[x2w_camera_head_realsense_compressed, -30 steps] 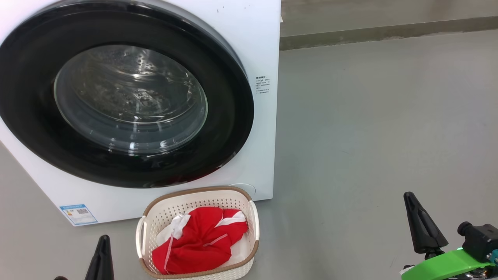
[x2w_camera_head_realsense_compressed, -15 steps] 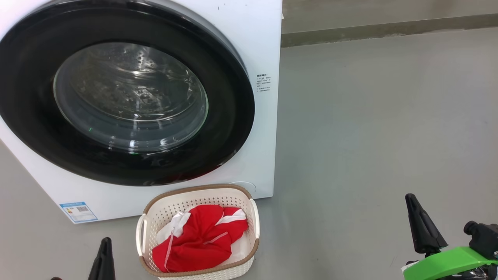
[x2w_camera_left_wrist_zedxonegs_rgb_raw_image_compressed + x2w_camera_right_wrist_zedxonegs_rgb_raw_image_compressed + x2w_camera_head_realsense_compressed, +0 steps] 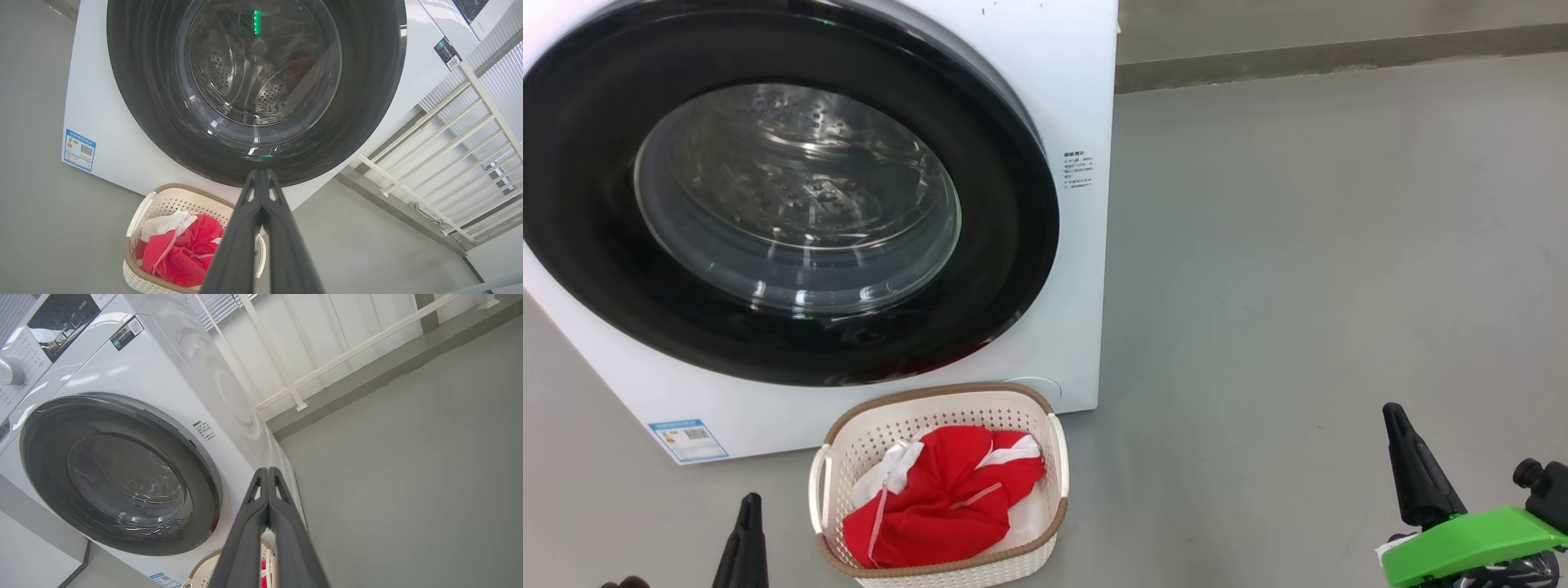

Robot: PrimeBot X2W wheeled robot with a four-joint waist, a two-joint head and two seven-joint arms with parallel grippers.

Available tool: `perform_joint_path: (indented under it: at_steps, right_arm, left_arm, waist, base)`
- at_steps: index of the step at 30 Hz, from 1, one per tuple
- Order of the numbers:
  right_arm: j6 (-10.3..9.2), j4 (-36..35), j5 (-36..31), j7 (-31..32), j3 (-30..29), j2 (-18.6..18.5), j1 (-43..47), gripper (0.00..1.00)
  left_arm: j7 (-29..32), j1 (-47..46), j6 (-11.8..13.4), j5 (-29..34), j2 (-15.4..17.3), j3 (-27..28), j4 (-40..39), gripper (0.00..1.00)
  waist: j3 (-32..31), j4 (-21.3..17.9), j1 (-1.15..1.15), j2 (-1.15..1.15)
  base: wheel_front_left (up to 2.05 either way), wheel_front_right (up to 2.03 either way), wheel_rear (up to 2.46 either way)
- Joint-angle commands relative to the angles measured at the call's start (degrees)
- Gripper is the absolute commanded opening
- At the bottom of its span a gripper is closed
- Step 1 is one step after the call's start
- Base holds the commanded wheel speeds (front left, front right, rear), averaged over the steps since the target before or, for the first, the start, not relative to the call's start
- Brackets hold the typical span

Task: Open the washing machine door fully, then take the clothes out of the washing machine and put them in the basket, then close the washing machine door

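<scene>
The white washing machine [image 3: 1070, 90] fills the upper left of the head view, and its black-rimmed glass door [image 3: 792, 196] lies shut flat against its front. On the floor just before it stands the cream basket [image 3: 1058, 474] with the red and white clothes [image 3: 939, 502] piled inside. My left gripper [image 3: 747, 510] is shut and empty at the lower left, beside the basket. Far to the right, my right gripper [image 3: 1392, 416] is shut and empty above the bare floor. The left wrist view looks past my shut left gripper [image 3: 261, 173] at the door [image 3: 163, 122] and the basket [image 3: 135, 212].
Grey floor [image 3: 1298, 245] stretches to the right of the machine up to a low wall base [image 3: 1339, 53]. A white railing [image 3: 441, 163] stands beside the machine. A blue label [image 3: 686, 437] sits on the machine's lower front corner.
The head view has drifted slightly, so the machine and basket sit a little higher. Both grippers stay shut, the right one a little further right.
</scene>
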Motion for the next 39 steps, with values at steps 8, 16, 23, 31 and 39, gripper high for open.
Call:
perform_joint_path:
  at_steps: [8,16,23,31,39]
  right_arm:
    - [-0.02,-0.86,6.42,1.78,-0.36,-0.31,-3.66,0.00]
    - [-0.03,-0.47,10.57,2.97,-0.69,-0.05,-4.09,0.00]
    - [-0.03,-0.09,14.72,4.15,-1.02,0.21,-4.52,0.00]
    - [-0.03,0.35,19.42,5.50,-1.40,0.50,-5.00,0.00]
    - [-0.04,0.79,24.16,6.85,-1.77,0.80,-5.49,0.00]
  left_arm:
    - [1.56,-3.56,-0.69,-6.57,1.12,0.68,-0.59,0.00]
    - [2.71,-4.13,-0.86,-11.02,1.18,0.65,-0.18,0.00]
    - [3.86,-4.70,-1.02,-15.47,1.25,0.63,0.22,0.00]
    - [5.17,-5.35,-1.20,-20.52,1.33,0.59,0.69,0.00]
    - [6.49,-6.00,-1.39,-25.60,1.40,0.56,1.15,0.00]
  waist:
    - [0.31,0.10,-0.01,0.00]
    - [0.55,0.18,-0.01,0.00]
    - [0.79,0.26,-0.01,0.00]
    - [1.06,0.35,-0.01,0.00]
    - [1.34,0.44,-0.01,0.00]
  base:
    - [0.00,0.00,0.00]
    - [0.00,0.00,0.00]
    - [0.00,0.00,0.00]
    - [0.00,0.00,0.00]
    - [0.00,0.00,0.00]
